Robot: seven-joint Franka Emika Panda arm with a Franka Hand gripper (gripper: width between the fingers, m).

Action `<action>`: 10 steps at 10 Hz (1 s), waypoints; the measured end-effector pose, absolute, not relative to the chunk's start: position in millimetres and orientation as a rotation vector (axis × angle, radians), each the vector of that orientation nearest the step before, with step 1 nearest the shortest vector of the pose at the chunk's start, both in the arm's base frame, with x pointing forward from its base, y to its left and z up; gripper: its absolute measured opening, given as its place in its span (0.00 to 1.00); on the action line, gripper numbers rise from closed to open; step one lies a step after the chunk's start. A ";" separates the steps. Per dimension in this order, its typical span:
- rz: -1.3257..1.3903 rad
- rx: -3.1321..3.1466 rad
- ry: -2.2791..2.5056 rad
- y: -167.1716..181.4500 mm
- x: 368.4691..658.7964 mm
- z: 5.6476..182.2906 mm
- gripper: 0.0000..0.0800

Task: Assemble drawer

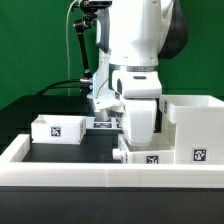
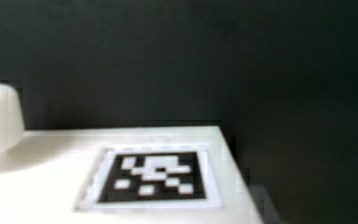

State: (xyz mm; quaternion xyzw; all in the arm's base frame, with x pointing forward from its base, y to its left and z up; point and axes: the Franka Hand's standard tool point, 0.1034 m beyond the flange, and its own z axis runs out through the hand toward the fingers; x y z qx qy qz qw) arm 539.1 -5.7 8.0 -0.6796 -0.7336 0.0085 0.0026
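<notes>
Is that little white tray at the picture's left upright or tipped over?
Upright: the small tray sits flat on the black table, open top facing up, tag on its side wall.

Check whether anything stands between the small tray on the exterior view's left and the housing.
Yes. In the exterior view the gripper hangs low between the small tray and the housing.

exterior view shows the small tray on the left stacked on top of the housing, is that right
Not quite. The tray at the exterior view's left is not stacked on the housing. It stands on the black table, apart from the housing, which is at the exterior view's right. The exterior view shows this.
</notes>
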 end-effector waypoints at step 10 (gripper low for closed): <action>0.019 -2.171 -2.267 9.5 543.2 9.1 0.30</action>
